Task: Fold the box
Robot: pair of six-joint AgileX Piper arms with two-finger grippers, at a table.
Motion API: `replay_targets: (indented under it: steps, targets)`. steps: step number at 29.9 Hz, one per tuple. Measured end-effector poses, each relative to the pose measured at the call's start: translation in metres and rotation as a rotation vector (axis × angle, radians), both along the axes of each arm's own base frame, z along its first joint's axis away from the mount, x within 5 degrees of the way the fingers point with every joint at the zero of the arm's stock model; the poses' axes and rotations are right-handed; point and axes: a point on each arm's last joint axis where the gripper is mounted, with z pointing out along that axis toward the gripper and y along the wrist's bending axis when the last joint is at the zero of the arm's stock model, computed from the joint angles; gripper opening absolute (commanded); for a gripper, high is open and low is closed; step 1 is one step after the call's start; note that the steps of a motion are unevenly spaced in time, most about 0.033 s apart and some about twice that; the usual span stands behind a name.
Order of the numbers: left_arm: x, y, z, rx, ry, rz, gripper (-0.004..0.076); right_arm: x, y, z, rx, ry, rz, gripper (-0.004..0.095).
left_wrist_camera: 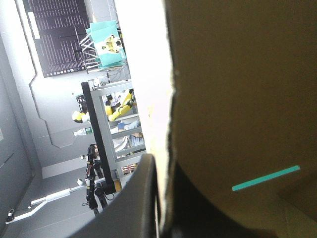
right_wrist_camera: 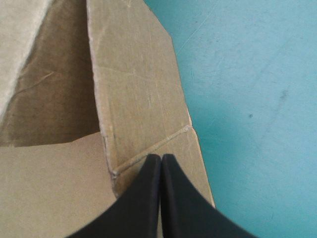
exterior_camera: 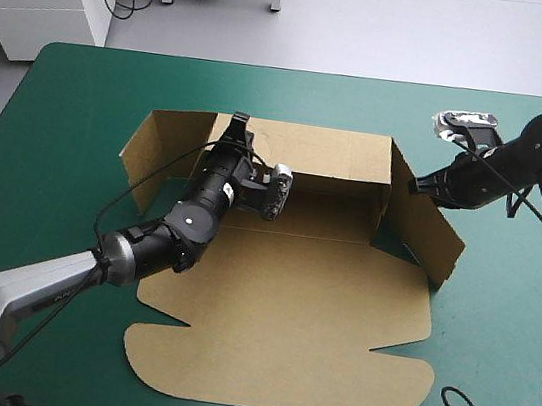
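High view, one box (exterior_camera: 285, 316), left gripper (exterior_camera: 238, 126) pinching, right gripper (exterior_camera: 417, 186) touching

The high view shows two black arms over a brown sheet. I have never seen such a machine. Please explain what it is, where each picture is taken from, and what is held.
This is a robot with two arms; each ends in a tool of two black fingers. The high view looks down from above and behind it; the other two pictures come from wrist cameras. On the teal-green cover lies the box, a cut brown board with walls raised and lid flat. The left tool grips the back wall's top edge, one finger on each side. The right tool is shut, its tip at the right side wall.
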Motion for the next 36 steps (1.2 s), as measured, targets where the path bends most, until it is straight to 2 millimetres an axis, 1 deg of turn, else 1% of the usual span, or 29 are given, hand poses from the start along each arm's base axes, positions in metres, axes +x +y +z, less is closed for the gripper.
replay_targets:
  steps: [13, 20, 27, 31, 36]
  targets:
    - [0.001, -0.001, 0.003, -0.001, -0.007, -0.001, 0.0018, 0.0, 0.0, 0.0, -0.004, -0.004, 0.01, -0.0005]
    - [0.012, -0.001, 0.016, -0.051, -0.015, -0.011, 0.0018, -0.001, 0.0, -0.001, -0.002, 0.003, 0.012, -0.0004]
    - [0.012, 0.0, 0.015, -0.068, 0.002, -0.01, 0.0018, 0.0, 0.003, 0.0, 0.036, 0.001, 0.011, -0.0004]
    - [0.012, 0.0, 0.015, -0.07, 0.004, -0.011, 0.0018, 0.003, 0.004, 0.0, 0.051, -0.035, -0.006, -0.0004]
    - [0.012, 0.0, 0.015, -0.072, 0.006, -0.011, 0.0018, 0.007, 0.004, -0.012, 0.066, -0.057, -0.025, -0.0004]
